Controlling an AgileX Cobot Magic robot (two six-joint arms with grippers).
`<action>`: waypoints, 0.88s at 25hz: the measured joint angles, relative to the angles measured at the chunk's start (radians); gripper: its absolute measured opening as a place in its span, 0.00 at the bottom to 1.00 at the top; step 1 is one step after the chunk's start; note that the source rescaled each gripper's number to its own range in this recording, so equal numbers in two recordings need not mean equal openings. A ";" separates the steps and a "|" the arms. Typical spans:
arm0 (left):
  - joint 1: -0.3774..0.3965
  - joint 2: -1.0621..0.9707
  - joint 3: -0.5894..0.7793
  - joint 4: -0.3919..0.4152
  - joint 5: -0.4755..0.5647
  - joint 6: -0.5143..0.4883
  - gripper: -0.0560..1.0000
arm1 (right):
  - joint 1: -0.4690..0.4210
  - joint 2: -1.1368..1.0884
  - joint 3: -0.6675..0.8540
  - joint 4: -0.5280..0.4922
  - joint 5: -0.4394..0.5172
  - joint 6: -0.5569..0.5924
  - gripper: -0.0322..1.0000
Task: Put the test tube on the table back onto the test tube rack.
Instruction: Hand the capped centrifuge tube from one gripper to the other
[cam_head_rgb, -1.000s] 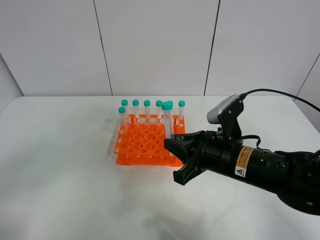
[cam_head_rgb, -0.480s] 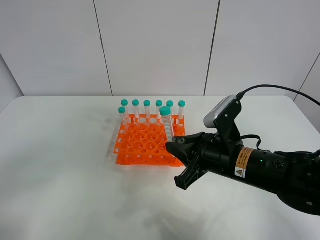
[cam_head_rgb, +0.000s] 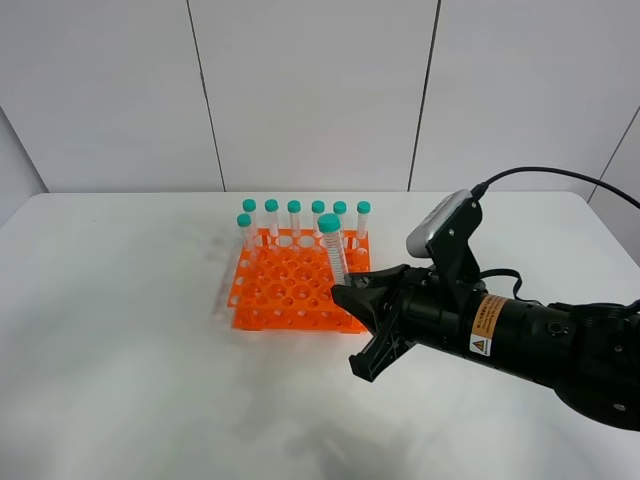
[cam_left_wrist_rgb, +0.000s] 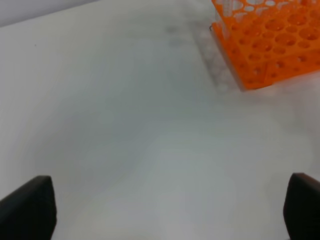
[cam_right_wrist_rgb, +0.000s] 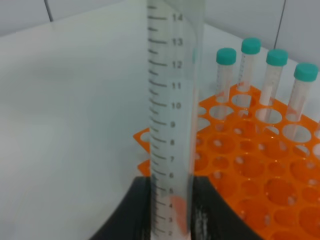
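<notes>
On the white table (cam_head_rgb: 120, 350) the orange test tube rack (cam_head_rgb: 288, 292) sits with seven capped tubes (cam_head_rgb: 294, 215) standing along its far side, most holes empty. The right gripper (cam_head_rgb: 345, 292) reaches in at the rack's near right corner, jaws clamped on the lower end of the test tube (cam_head_rgb: 333, 250). The tube is clear of the table, nearly upright, cap on top, over the rack's right edge. So the pickup looks done; what I reckon remains is lowering it into a hole and letting go. The left gripper (cam_left_wrist_rgb: 165, 207) hangs wide open over bare tabletop, holding nothing.
</notes>
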 joint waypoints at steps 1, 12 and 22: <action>-0.004 0.000 -0.001 -0.013 -0.002 0.005 1.00 | 0.000 0.000 0.000 0.000 0.000 -0.002 0.06; -0.176 0.008 -0.013 -0.150 -0.026 0.052 1.00 | 0.000 0.000 0.000 0.000 0.050 -0.018 0.06; -0.263 0.203 -0.198 -0.255 -0.127 0.162 1.00 | 0.000 0.000 0.000 0.000 0.061 -0.022 0.06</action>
